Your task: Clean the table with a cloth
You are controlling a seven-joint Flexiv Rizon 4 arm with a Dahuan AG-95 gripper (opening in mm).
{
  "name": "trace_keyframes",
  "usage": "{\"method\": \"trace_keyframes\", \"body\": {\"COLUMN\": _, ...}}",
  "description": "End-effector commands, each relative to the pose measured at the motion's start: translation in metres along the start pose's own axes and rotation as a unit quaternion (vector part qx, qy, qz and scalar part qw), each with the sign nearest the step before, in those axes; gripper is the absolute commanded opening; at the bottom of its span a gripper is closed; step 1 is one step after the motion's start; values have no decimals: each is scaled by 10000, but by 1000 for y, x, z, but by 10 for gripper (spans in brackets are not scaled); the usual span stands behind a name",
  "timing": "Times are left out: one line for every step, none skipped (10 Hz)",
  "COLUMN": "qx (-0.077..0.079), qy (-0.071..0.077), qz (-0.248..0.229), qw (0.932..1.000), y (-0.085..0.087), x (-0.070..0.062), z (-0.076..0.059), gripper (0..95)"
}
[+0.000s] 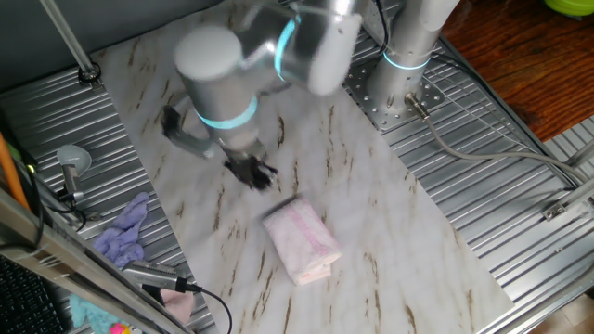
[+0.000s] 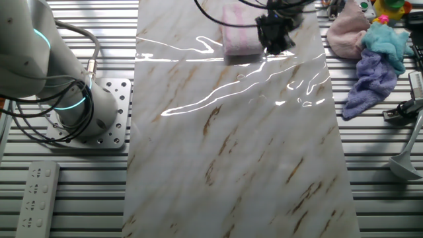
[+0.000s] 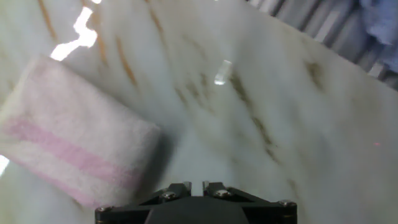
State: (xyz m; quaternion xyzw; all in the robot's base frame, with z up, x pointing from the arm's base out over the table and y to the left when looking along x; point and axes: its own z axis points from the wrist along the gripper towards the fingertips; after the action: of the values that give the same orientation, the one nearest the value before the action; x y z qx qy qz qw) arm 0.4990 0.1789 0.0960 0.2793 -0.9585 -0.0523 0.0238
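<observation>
The pale pink folded cloth (image 1: 302,239) lies flat on the white marble-patterned table (image 1: 390,195). My gripper (image 1: 252,172) hangs just above the table, a little to the far left of the cloth and not touching it. In the other fixed view the gripper (image 2: 274,36) is right beside the cloth (image 2: 239,36) at the far edge of the table (image 2: 231,145). In the hand view the cloth (image 3: 74,152) lies to the left of my gripper (image 3: 197,185) on the table (image 3: 280,93). The fingers stand close together with nothing between them.
A lavender rag (image 1: 125,232) lies on the ribbed metal left of the sheet; it also shows in the other fixed view (image 2: 370,86) with teal fabric (image 2: 390,39) and pink fabric (image 2: 347,30). The arm's base (image 2: 73,112) stands beside the sheet. A camera (image 2: 36,195) lies nearby.
</observation>
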Motion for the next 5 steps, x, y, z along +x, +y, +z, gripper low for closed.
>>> {"method": "trace_keyframes", "body": {"qx": 205, "qy": -166, "qz": 549, "qw": 9981, "y": 21, "x": -7, "z": 10, "gripper": 380}}
{"method": "trace_keyframes", "body": {"qx": 244, "qy": -216, "qz": 560, "qw": 9979, "y": 21, "x": -7, "z": 10, "gripper": 380}}
{"method": "trace_keyframes", "body": {"qx": 243, "qy": -212, "qz": 647, "qw": 9974, "y": 21, "x": -7, "z": 10, "gripper": 380}}
{"method": "trace_keyframes", "body": {"qx": 217, "qy": -204, "qz": 783, "qw": 9965, "y": 21, "x": -7, "z": 10, "gripper": 570}}
{"method": "trace_keyframes", "body": {"qx": 189, "qy": -212, "qz": 884, "qw": 9957, "y": 21, "x": -7, "z": 10, "gripper": 570}}
